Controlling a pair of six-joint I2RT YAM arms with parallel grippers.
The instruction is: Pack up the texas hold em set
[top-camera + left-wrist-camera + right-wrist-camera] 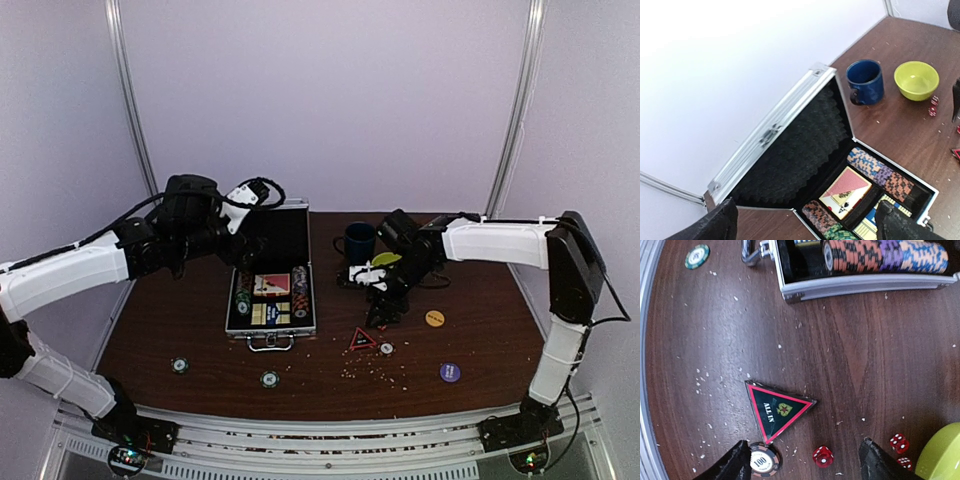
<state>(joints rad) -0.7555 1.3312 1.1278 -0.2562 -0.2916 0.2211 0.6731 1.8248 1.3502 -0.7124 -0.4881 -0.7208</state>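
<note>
Top external, case: the silver briefcase (270, 331) lies open left of centre on the dark wooden surface (200, 335), with its lid (283, 233) raised at the far side.
Lid lining: black ridged foam (800, 150) fills the lid, as my left wrist camera shows.
Chips in the case: one chip row (243, 292) runs along the left side and a second chip row (299, 287) along the right, both lying in the black tray.
Card boxes: the red card box (271, 285) sits between the rows at the far end, and the blue card box (866, 226) lies just in front of it.
Red triangle (777, 410): flat on the surface to the right of the case, marked ALL IN.
100 chip (761, 463): just beside one tip of the triangle; I cannot tell whether they touch.
Dice: one red die (822, 456) lies on the surface between my right fingertips, and two more dice (898, 443) lie near the bowl.
Loose chips: two green chips (179, 365) lie apart near the front left, with a yellow chip (434, 318) and a purple chip (450, 372) on the right.
Left jaws: spread wide, pinching nothing, above the open case.
Right jaws: spread, pinching nothing, low over the surface, with one fingertip (737, 465) just beside the 100 chip.
Mug (358, 241): dark blue, upright, right of the lid.
Bowl (386, 259): yellow-green, just right of the mug.
Crumbs (375, 375): pale specks scattered on the surface around the triangle.
</note>
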